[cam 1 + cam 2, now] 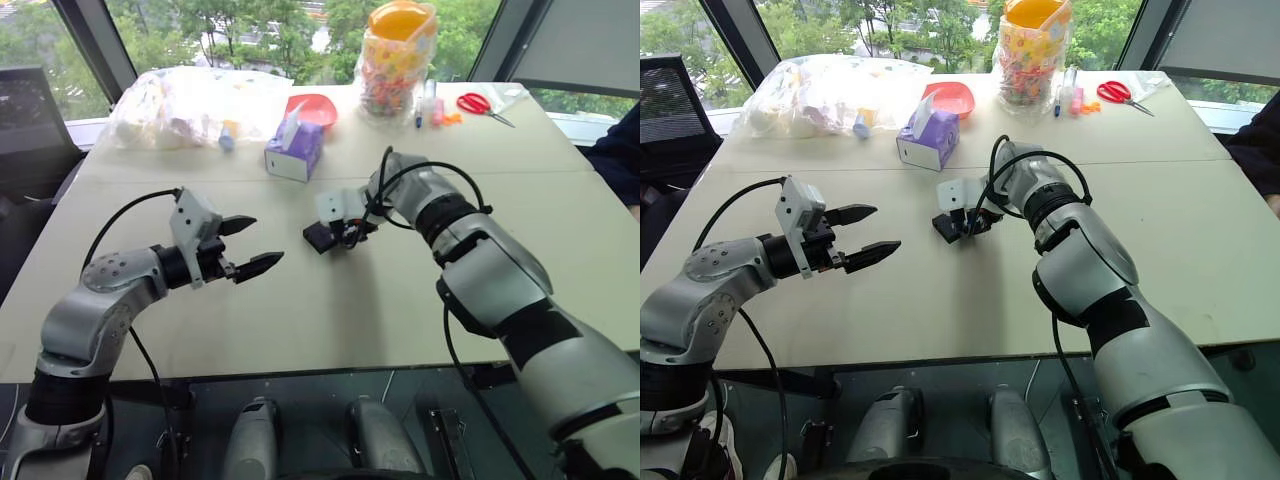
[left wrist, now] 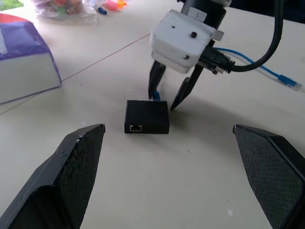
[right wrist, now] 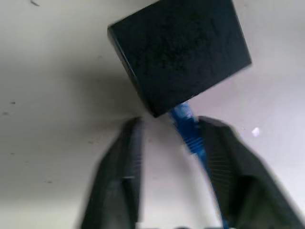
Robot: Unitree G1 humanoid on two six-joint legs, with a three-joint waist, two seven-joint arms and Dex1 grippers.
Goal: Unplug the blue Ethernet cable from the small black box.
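Right now the biggest thing is the beige rectangular table (image 1: 300, 320) with a seam across it, standing by windows with trees outside; far side holds a clear plastic bag of stuff (image 1: 190, 105), a purple tissue box (image 1: 294, 150), a red bowl (image 1: 315, 108), a clear jar of colourful sweets with a yellow lid (image 1: 398, 60) and red-handled scissors (image 1: 485, 106). Right gripper (image 2: 167, 95) points steeply down at the small matte black square box (image 2: 147, 116) mid-table, fingers straddling the thin light-blue Ethernet cable (image 3: 188, 129) just behind the box. A gap shows between the fingers, so whether they actually pinch the plug I can't tell. Plug looks still seated. Left gripper (image 1: 250, 246) hovers spread wide, apart from the box, likely ready to brace it.
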